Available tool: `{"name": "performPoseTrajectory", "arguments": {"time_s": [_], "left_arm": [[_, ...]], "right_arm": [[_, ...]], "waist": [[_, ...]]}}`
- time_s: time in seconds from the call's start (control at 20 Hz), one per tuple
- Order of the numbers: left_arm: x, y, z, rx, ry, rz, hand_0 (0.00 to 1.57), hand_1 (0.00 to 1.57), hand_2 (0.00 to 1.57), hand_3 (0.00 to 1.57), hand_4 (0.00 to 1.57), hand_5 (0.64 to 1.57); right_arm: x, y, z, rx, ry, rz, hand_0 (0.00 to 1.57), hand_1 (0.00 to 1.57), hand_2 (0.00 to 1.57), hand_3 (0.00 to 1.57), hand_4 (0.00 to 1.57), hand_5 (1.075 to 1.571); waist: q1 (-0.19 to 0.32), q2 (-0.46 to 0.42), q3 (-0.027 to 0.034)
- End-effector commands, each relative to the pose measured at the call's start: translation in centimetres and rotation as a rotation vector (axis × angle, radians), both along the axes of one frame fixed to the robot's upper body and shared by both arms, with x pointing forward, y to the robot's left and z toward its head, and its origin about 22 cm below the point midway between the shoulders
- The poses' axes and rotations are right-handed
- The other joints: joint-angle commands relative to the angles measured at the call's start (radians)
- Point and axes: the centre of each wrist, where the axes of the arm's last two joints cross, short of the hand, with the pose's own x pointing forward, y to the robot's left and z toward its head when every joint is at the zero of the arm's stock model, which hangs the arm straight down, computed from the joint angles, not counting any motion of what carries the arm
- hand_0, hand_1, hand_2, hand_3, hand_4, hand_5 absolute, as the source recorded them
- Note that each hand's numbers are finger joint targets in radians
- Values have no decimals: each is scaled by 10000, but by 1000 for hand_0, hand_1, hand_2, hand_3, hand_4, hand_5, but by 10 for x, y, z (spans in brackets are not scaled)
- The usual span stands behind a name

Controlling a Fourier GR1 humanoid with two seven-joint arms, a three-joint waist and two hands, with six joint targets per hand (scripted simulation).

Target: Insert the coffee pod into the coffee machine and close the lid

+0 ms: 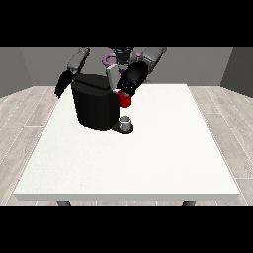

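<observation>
The hand at the view's right [129,88], fingers unclear, touches the red thing [125,100] at the coffee machine [94,106].

The hand at the view's right [129,87] is reached forward and down over the table, its arm bent at the elbow, grey at the shoulder and black from the forearm on. Its fingers are bunched and hard to read. The hand at the view's left [62,87] hangs low beside the body, fingers pointing down, fairly straight, its arm slanting outward.
</observation>
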Motion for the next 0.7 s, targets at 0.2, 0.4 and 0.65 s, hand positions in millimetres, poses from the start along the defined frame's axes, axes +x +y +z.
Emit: {"name": "performPoseTrajectory", "arguments": {"time_s": [0.2,0.4,0.65], "left_arm": [[3,-12,-5,-195,-140,-462,1110,1110,1129,973,0,1571],[1,-2,11,-506,-808,-348,1206,1206,1179,956,0,1571],[0,2,11,-455,-1092,-424,1212,1212,1186,971,0,1571]], "right_arm": [[-3,-3,-15,-167,-274,-561,0,0,0,0,0,1571],[1,15,5,-69,-299,47,0,0,0,0,41,1571],[0,-16,-3,-201,-92,-107,0,0,0,0,109,1571]], "waist": [[306,233,-7],[-25,523,-13],[-154,370,-9]]}}
